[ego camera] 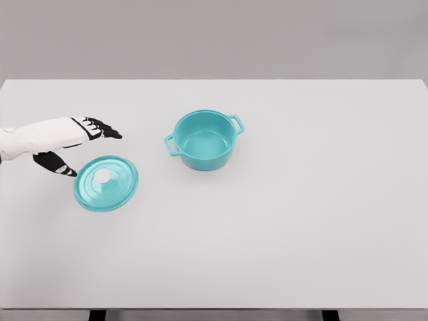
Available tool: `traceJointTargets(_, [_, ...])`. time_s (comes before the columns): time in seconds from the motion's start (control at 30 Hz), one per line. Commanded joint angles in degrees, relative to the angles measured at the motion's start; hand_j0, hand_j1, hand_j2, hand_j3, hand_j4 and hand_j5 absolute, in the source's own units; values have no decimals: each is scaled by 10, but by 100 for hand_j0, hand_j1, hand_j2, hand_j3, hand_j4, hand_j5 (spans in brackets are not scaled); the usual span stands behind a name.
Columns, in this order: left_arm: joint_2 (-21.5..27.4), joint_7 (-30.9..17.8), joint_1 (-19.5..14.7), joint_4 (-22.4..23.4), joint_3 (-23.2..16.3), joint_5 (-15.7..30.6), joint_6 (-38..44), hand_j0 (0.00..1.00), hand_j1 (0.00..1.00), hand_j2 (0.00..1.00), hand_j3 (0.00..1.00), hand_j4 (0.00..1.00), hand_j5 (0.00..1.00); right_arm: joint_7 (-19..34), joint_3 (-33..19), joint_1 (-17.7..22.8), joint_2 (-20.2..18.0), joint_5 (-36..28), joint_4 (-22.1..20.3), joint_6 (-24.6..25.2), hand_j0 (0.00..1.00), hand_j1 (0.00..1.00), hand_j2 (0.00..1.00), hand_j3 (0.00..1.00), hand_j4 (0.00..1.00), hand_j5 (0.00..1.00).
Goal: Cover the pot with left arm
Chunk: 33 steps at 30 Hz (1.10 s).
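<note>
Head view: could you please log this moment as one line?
left robot hand open beside lid | teal lid flat on table | teal pot uncovered | lid apart from pot

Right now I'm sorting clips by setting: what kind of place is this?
Likely a simulated tabletop test scene: a plain white table, a blank grey backdrop, and only a teal pot and its lid.

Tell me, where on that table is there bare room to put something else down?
Nearly everywhere. The table is bare all along its right half, past the pot, and across the whole near strip below the lid. The far strip behind the pot is free too. The only crowded patch is at the left, where the left hand hovers open by the lid.
</note>
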Motion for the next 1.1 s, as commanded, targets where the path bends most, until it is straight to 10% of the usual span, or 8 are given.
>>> traceJointTargets(0.0, [0,0,0,-1,0,4,1,100,100,100,100,100,100,-1,1,1,0,-1,0,0,100,100,100,100,100,100])
traceJointTargets(0.13, [-4,0,-5,-52,-31,-22,1,100,100,100,100,100,100,-1,-1,3,0,-1,0,0,100,100,100,100,100,100])
traceJointTargets(1.07, [-29,-4,-37,-4,-87,-48,1,100,100,100,100,100,100,-1,-1,3,0,-1,0,0,100,100,100,100,100,100])
